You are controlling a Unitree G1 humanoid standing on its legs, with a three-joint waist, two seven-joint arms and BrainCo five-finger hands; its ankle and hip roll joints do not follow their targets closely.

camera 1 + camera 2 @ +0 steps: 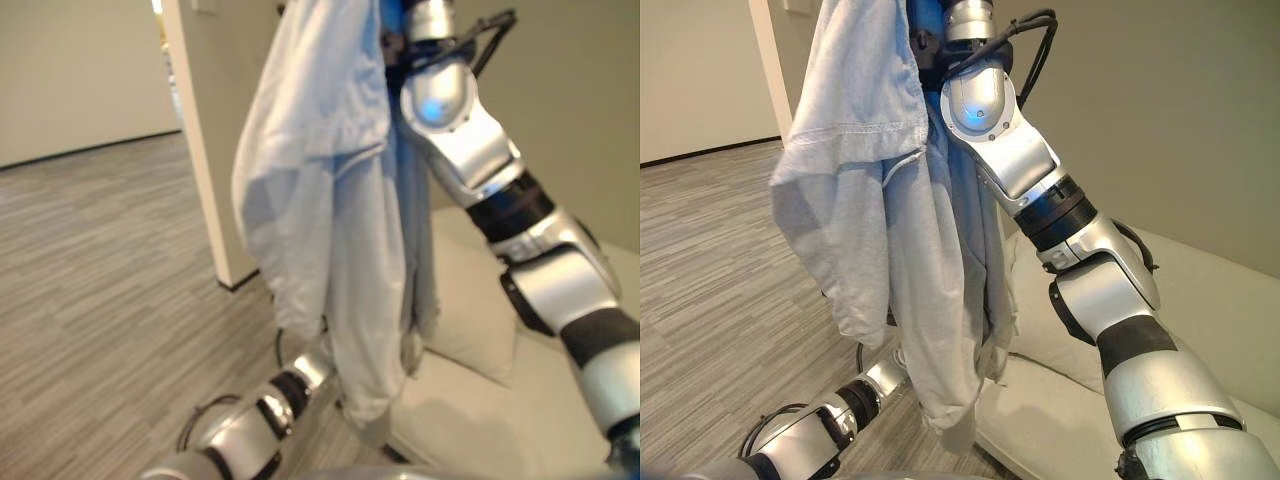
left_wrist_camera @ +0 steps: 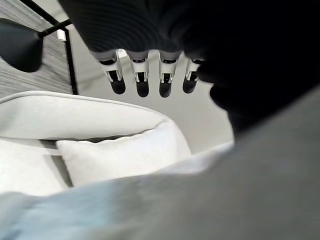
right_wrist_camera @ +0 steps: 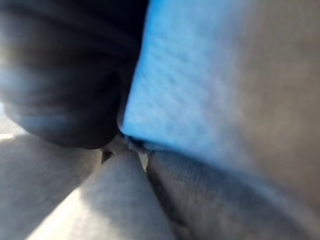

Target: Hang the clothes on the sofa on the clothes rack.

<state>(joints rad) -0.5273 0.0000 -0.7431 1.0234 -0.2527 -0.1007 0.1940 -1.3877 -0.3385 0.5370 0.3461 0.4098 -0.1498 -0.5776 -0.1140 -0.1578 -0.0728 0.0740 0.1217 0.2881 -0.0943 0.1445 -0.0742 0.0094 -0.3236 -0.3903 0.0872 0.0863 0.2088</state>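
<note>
- A pale blue garment (image 1: 890, 230) hung in the air, lifted high by the raised right arm, whose upper end went out of the top of the head views together with the top of the cloth.
- The right robot hand (image 3: 65, 90) showed in its own wrist view as a dark mass pressed against blue fabric; whether its fingers were curled round the cloth could not be told.
- The garment draped down in long folds to the left of the right arm, its lowest hem hanging just above the front edge of the sofa (image 1: 1200, 300).
- The sofa was light beige, with a cushion (image 1: 1040, 330) of the same colour lying on its seat behind the hanging cloth.
- The left arm reached in low from the lower left, its end going behind the bottom of the garment.
- In the left wrist view the left robot hand (image 2: 142, 75) had its fingers straight and side by side, holding nothing, with pale cloth close below them and the sofa's cushion (image 2: 125, 155) beyond.
- A cream wall pillar (image 1: 215, 150) stood on the grey striped floor (image 1: 90, 280) behind the garment.
</note>
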